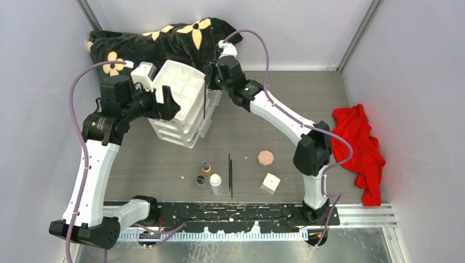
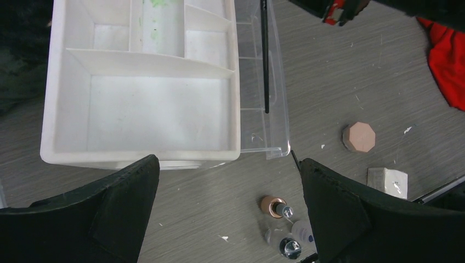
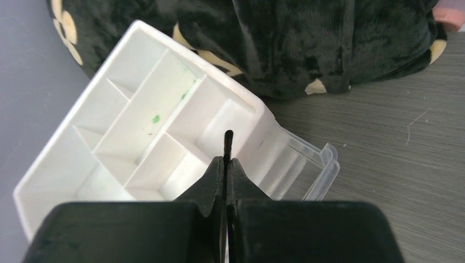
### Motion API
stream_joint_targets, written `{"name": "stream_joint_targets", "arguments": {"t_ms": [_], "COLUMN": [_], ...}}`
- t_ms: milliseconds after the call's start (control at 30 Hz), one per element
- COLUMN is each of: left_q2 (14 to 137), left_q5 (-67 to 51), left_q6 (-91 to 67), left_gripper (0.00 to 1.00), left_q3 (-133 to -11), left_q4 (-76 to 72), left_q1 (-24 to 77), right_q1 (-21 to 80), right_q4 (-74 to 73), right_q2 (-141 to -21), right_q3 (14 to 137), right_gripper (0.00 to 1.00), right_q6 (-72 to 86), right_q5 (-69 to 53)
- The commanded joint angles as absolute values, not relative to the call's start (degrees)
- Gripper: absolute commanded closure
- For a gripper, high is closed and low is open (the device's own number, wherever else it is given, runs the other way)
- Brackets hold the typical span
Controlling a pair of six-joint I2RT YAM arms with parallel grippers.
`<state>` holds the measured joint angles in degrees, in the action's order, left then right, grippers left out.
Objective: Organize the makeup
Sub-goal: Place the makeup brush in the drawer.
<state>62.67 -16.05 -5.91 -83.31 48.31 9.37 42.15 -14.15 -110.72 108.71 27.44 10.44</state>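
My right gripper (image 1: 210,82) (image 3: 226,162) is shut on a thin black stick (image 1: 204,101) (image 3: 228,141). The stick (image 2: 266,60) hangs upright over the clear drawer (image 2: 263,118) pulled out of the white stacked-drawer box (image 1: 183,101). My left gripper (image 1: 167,107) (image 2: 228,161) is open beside the box, holding nothing. On the table in front lie a tan dark-capped bottle (image 1: 206,167) (image 2: 272,205), a clear jar (image 1: 202,181) (image 2: 289,247), a white bottle (image 1: 216,184), thin black sticks (image 1: 230,175), an octagonal compact (image 1: 266,158) (image 2: 359,137) and a white cube (image 1: 270,183) (image 2: 388,181).
A black flower-patterned bag (image 1: 159,41) (image 3: 307,38) lies behind the box against the back wall. A red cloth (image 1: 362,150) is crumpled at the right. The box's top tray (image 3: 137,137) has several open compartments with green smudges.
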Motion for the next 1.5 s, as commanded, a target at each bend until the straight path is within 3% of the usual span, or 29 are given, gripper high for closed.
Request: {"name": "stream_joint_targets", "arguments": {"t_ms": [0, 167, 200, 300, 367, 433, 733, 867, 967, 1100, 1233, 1467], "left_q2": [60.8, 61.1, 61.1, 61.2, 61.3, 61.3, 62.1, 62.4, 62.5, 62.5, 62.9, 62.9], "left_q5": [-16.0, -15.7, -15.7, -15.5, -15.5, -15.5, -14.3, -14.0, -13.7, -13.7, -13.8, -14.8], "left_q6": [-5.4, -5.3, -5.2, -5.3, -5.4, -5.4, -5.1, -5.1, -5.1, -5.2, -5.1, -5.7], "left_gripper": [0.0, 0.0, 0.0, 0.0, 0.0, 0.0, 0.0, 0.0, 0.0, 0.0, 0.0, 0.0], "left_q3": [-83.6, -83.3, -83.2, -82.9, -82.9, -82.9, -83.6, -83.7, -83.7, -83.7, -83.6, -83.2], "left_q4": [47.0, 47.0, 47.0, 47.0, 47.0, 47.0, 47.0, 46.8, 46.6, 46.6, 46.5, 45.9], "left_q1": [9.1, 9.1, 9.1, 9.1, 9.1, 9.2, 9.1, 9.1, 9.1, 9.1, 9.1, 9.1], "right_q1": [42.0, 42.3, 42.5, 43.1, 43.3, 43.3, 45.7, 46.8, 49.0, 53.5, 58.2, 59.9], "right_q4": [-6.7, -5.3, -5.2, -5.7, -6.1, -6.3, -11.1, -19.6, -28.5, -36.6, -39.0, -36.3], "right_q2": [-111.7, -112.0, -111.7, -110.5, -109.7, -108.9, -95.6, -88.2, -85.2, -83.1, -81.5, -84.6], "right_q3": [108.4, 105.7, 105.0, 103.6, 103.0, 101.9, 94.0, 88.6, 83.0, 71.5, 62.8, 62.6], "right_gripper": [0.99, 0.99, 0.95, 0.58, 0.47, 0.43, 0.43, 0.44, 0.49, 0.61, 0.61, 0.62], "right_q6": [28.7, 30.5, 30.5, 29.0, 28.1, 27.7, 20.3, 17.2, 15.7, 18.5, 24.4, 26.5], "right_q5": [10.9, 9.7, 9.6, 9.7, 9.1, 8.6, 14.9, 18.4, 21.9, 23.4, 23.9, 20.8]}}
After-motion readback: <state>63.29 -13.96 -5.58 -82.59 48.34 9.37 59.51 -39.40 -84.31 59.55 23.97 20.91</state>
